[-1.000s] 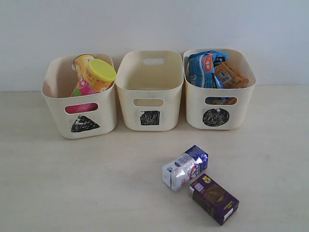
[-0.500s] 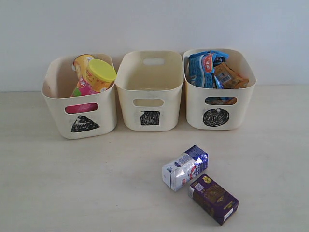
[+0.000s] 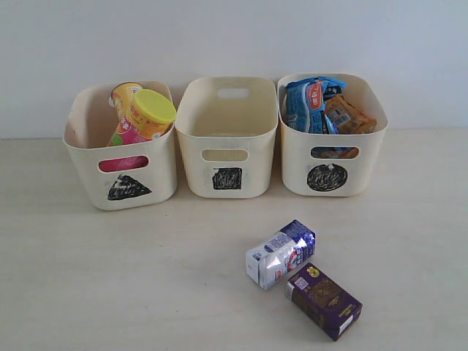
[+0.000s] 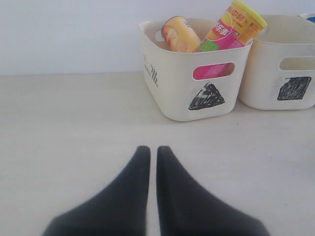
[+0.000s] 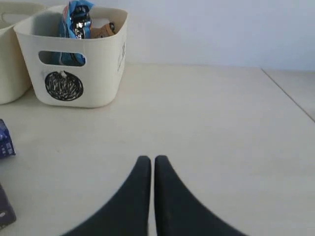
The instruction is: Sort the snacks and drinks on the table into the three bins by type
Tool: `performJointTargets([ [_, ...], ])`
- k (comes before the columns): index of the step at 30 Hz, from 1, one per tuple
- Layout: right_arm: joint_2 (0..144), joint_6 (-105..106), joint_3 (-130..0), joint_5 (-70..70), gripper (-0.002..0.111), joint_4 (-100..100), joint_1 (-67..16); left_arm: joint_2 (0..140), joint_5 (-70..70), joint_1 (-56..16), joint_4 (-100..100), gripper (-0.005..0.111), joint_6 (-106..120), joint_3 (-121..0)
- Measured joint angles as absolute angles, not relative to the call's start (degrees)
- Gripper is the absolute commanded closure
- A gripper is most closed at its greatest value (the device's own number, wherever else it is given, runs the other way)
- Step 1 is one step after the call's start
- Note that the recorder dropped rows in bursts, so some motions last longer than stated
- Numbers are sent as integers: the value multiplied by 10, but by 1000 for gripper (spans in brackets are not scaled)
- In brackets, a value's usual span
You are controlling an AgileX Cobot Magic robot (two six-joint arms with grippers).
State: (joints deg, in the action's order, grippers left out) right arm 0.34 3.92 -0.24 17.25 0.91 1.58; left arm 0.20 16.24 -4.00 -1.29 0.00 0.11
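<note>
Three cream bins stand in a row at the back of the table (image 3: 110, 278). The triangle bin (image 3: 124, 186) holds the yellow canister (image 3: 123, 95) and the pink canister (image 3: 146, 117) with its yellow lid. The square bin (image 3: 227, 179) shows nothing inside. The circle bin (image 3: 327, 178) holds the blue bag (image 3: 303, 106) and the orange bag (image 3: 345, 115). In front, the white and blue carton (image 3: 280, 254) lies touching the dark purple carton (image 3: 323, 300). My left gripper (image 4: 150, 150) and right gripper (image 5: 151, 159) are shut and empty, well above bare table; neither shows in the exterior view.
A pale wall rises behind the bins. In the right wrist view the table's edge (image 5: 290, 96) runs past the circle bin (image 5: 74, 73). The left wrist view shows the triangle bin (image 4: 192, 83) and the square bin (image 4: 285, 73) ahead.
</note>
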Motion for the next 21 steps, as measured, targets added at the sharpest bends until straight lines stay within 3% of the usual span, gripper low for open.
performJointTargets([
  [21,3,31,-2,197,109,9,16,2,162,-40,-13,103,0,1],
])
